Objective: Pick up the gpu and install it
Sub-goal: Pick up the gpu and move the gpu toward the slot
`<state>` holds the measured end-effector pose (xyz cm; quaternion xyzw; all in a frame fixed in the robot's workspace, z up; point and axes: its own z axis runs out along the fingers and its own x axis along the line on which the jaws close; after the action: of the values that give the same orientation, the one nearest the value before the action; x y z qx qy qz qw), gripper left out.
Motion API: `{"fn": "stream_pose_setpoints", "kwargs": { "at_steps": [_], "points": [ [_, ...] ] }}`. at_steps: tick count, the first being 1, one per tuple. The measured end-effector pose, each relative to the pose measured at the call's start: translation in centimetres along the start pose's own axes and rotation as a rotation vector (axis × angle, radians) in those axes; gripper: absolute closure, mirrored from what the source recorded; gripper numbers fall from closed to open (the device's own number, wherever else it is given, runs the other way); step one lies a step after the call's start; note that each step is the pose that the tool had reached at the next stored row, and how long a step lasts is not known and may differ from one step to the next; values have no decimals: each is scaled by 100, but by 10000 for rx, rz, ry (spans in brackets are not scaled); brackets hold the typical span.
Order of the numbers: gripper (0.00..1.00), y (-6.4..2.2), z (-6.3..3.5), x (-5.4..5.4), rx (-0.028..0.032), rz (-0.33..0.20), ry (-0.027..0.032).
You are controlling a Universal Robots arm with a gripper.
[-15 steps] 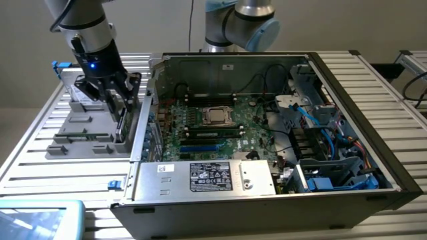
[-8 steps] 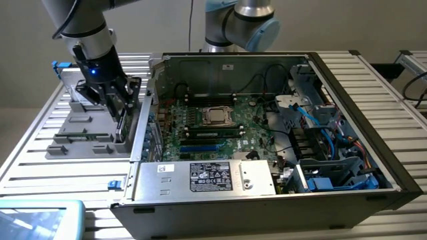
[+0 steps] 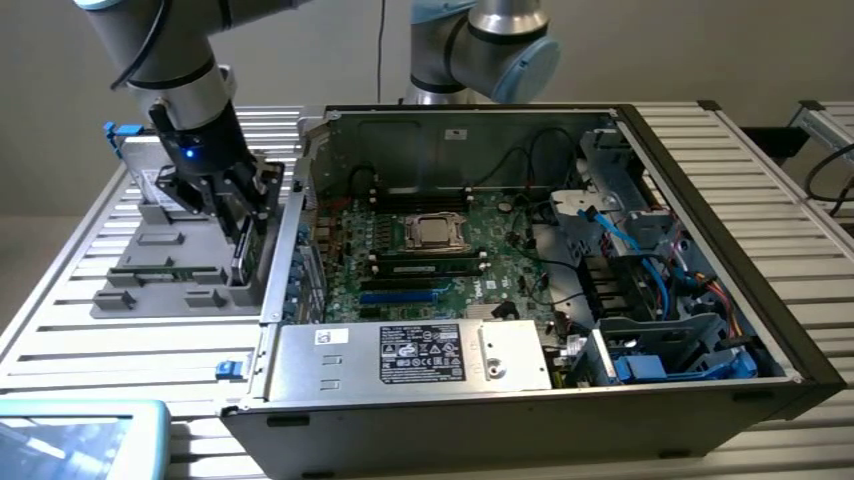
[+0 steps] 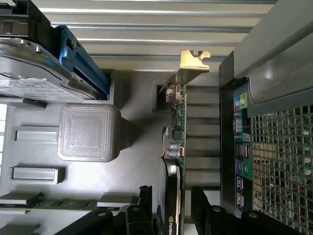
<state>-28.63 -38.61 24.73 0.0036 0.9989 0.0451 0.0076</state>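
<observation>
Partly cut-off gpu (image 4: 179,115) inside wide-spread hand (image 4: 170,192).

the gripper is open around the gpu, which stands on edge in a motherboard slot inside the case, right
Not quite. The gpu stands on edge in the grey tray outside the computer case, not in a motherboard slot, as the exterior view shows. The gripper is indeed open around it.

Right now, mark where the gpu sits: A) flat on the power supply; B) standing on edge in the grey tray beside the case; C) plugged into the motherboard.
B: the gpu stands on edge in the grey tray, with the open pincer astride it.
</observation>
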Motion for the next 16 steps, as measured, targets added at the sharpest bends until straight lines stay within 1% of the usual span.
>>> {"fn": "stream_pose_setpoints", "kwargs": {
  "at_steps": [2,3,6,11,12,15,16],
  "points": [
    [54,-8,20,0,-85,66,-6],
    [54,-14,33,0,-112,95,-10],
    [54,-40,77,1,-168,166,-13],
    [54,-56,93,1,-195,239,-13],
    [54,-57,97,0,-203,259,0],
    [54,-63,111,0,-217,311,75],
    [54,-66,119,-1,-231,321,86]
  ]
}}
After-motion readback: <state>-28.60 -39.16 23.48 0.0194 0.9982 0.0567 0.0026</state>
